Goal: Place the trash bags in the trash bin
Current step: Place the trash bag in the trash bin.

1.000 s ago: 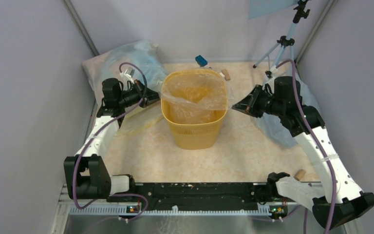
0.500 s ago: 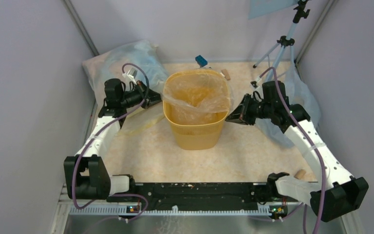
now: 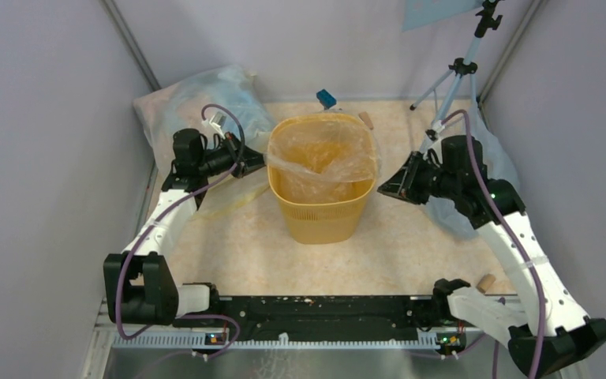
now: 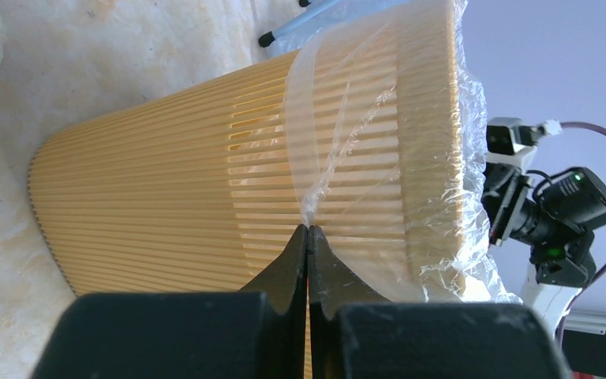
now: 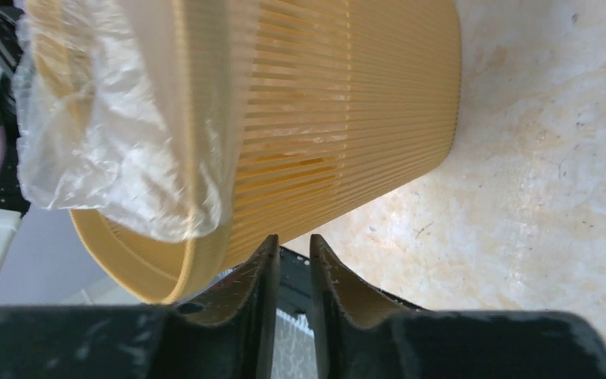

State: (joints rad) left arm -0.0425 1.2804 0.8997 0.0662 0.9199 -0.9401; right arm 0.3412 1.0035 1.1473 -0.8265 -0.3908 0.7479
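The yellow trash bin (image 3: pixel 319 209) stands upright mid-table. A thin see-through trash bag (image 3: pixel 323 158) lines it, its film folded over the rim. My left gripper (image 3: pixel 262 163) is at the bin's left side, shut on a pinch of the bag's film. In the left wrist view its fingertips (image 4: pixel 308 230) close on the film (image 4: pixel 363 118) against the ribbed bin wall (image 4: pixel 150 189). My right gripper (image 3: pixel 383 188) is just right of the bin, apart from it. Its jaws (image 5: pixel 292 239) stand a narrow gap apart and empty, beside the bin (image 5: pixel 339 110) and the bag (image 5: pixel 110 150).
Bluish plastic sacks lie at the back left (image 3: pixel 205 95) and under the right arm (image 3: pixel 493 154). A tripod (image 3: pixel 458 71) stands at the back right. A blue block (image 3: pixel 326 99) and a cork piece (image 3: pixel 365 120) lie behind the bin. Another film sheet (image 3: pixel 225 197) lies left of the bin.
My right gripper reached in to the bin's right side, then drew back a little to the right. My left gripper and the bin shifted slightly right.
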